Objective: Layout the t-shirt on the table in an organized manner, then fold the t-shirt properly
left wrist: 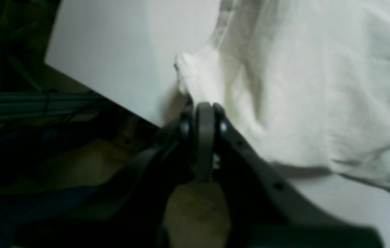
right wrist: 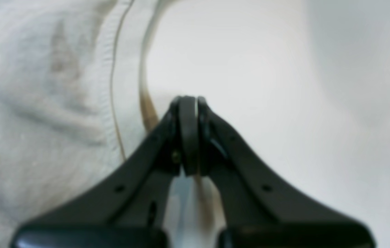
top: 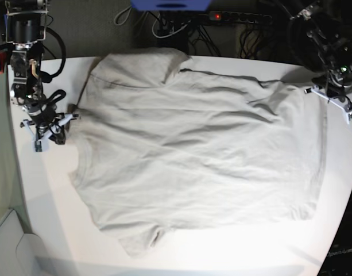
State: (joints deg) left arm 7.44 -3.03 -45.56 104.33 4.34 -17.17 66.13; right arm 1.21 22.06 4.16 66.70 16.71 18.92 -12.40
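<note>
Fabric first: your plain light grey-beige cotton t-shirt [top: 193, 149] lies spread across the smooth white counter [top: 43, 190]. Left gripper [left wrist: 204, 106] pinches its hem corner; right gripper [right wrist: 188, 100], jaws together, rests beside the collar, likely for tensioning.

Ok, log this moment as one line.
t-shirt: spread on table | left gripper: shut on shirt edge | right gripper: shut at collar

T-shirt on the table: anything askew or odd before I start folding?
The t-shirt is spread but skewed on the table, still wrinkled. One sleeve is partly tucked under, and the hem sits near the table's edge. No damage is visible.
</note>
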